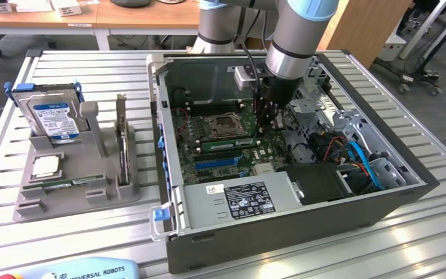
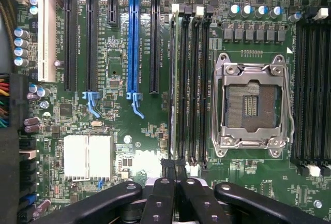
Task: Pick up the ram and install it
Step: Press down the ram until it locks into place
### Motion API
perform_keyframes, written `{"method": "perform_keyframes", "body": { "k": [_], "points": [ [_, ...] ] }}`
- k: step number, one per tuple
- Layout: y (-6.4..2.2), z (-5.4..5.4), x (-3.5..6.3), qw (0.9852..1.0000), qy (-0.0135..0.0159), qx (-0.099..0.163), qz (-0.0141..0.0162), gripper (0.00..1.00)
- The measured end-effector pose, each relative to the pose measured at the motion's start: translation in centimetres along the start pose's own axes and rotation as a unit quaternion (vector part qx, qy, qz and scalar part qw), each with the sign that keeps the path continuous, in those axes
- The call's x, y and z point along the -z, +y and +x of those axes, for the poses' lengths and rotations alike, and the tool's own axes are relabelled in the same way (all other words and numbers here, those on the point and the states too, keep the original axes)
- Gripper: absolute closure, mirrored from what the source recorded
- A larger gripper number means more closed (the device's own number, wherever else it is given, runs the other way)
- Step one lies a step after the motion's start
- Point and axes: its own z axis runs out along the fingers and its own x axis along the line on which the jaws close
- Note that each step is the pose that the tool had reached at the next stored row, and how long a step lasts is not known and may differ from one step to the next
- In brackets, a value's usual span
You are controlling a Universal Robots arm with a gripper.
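A ribbed, matt silver metal table [image 1: 432,232] carries a dark grey sheet-metal computer case [image 1: 285,241], its power supply bearing a white paper label [image 1: 238,200]. Inside, the green lacquered motherboard [image 2: 119,48] shows a glossy blue plastic slot [image 2: 134,43], black plastic memory slots [image 2: 195,79] and a bright polished steel processor socket frame [image 2: 252,105]. Smooth black plastic gripper [image 2: 173,193] fingers sit over it. A matt grey plastic holder [image 1: 76,186] props a shiny metal hard drive [image 1: 51,116].
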Motion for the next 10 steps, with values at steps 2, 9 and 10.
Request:
{"method": "perform_keyframes", "body": {
  "k": [2, 9, 10],
  "points": [
    [0.00, 0.00, 0.00, 1.0000, 0.0000, 0.000, 0.0000, 0.90],
    [0.00, -0.24, -0.05, 1.0000, 0.0000, 0.000, 0.0000, 0.90],
    [0.00, -0.24, -0.05, 1.0000, 0.0000, 0.000, 0.0000, 0.90]
  ]
}}
